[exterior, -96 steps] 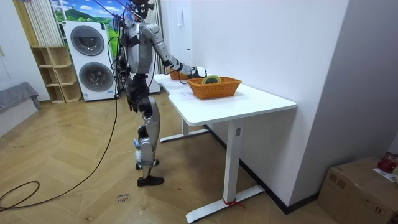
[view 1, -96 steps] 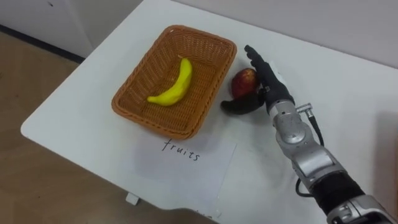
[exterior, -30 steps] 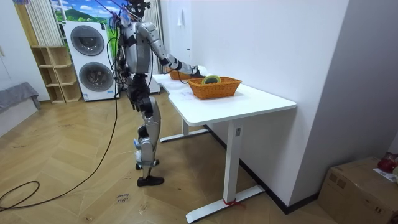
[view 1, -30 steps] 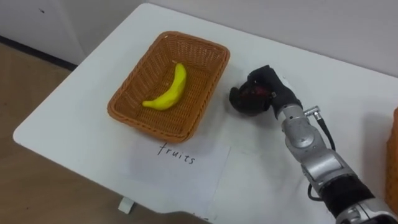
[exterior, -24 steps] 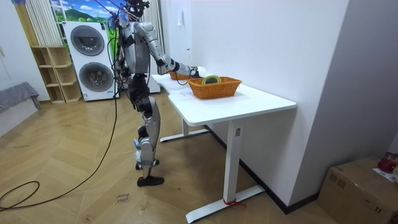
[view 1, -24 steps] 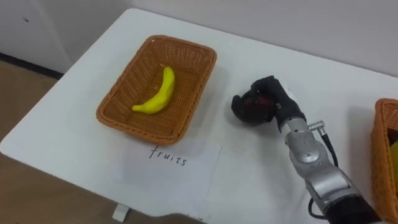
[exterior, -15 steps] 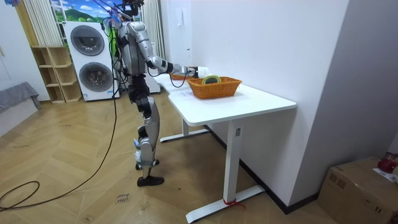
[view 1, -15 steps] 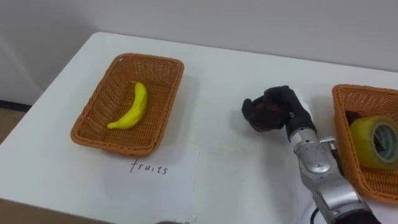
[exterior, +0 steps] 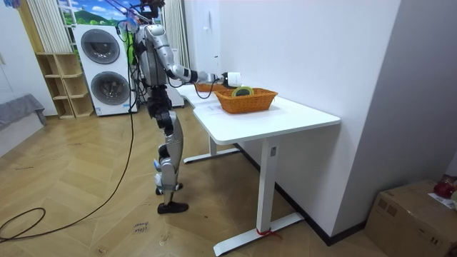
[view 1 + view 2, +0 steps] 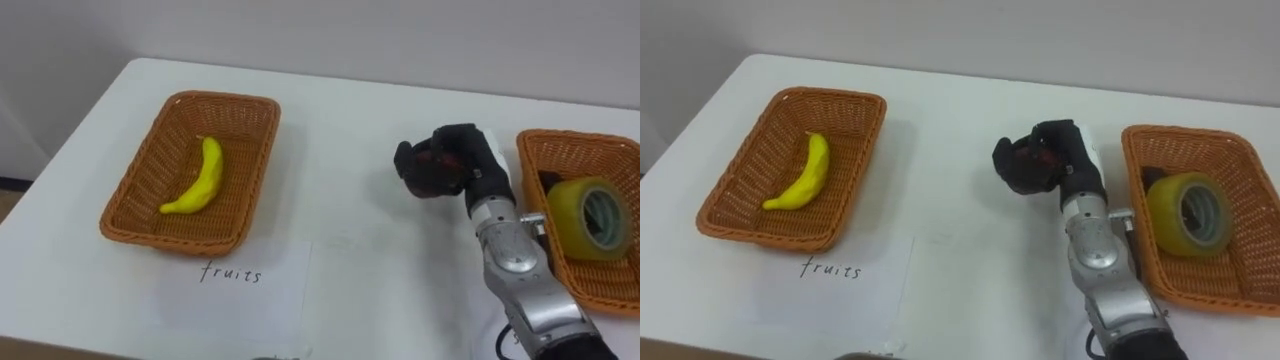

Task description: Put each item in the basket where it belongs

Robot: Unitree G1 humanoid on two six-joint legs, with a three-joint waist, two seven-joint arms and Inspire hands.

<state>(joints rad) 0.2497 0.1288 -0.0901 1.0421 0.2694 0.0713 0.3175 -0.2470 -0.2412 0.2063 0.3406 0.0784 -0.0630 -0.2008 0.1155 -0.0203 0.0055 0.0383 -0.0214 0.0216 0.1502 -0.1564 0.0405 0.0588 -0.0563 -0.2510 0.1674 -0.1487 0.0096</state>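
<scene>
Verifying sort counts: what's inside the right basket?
A yellow tape roll lies in the right basket. A dark item behind it is mostly covered; cannot identify. The apple is outside it, in the right hand.

The right hand [image 10: 468, 160] is built of black fingers and a black palm shell, with a large white panel over its back. Behind it, the forearm is made of rounded, stepped sections of brushed silver metal, dotted with small dark screws and fitted with a short silver plug at the side. A thin black cable is looped low beside it. In the room view, a silver-grey torso and legs with darker joints are seen, hung with dark cables.
</scene>
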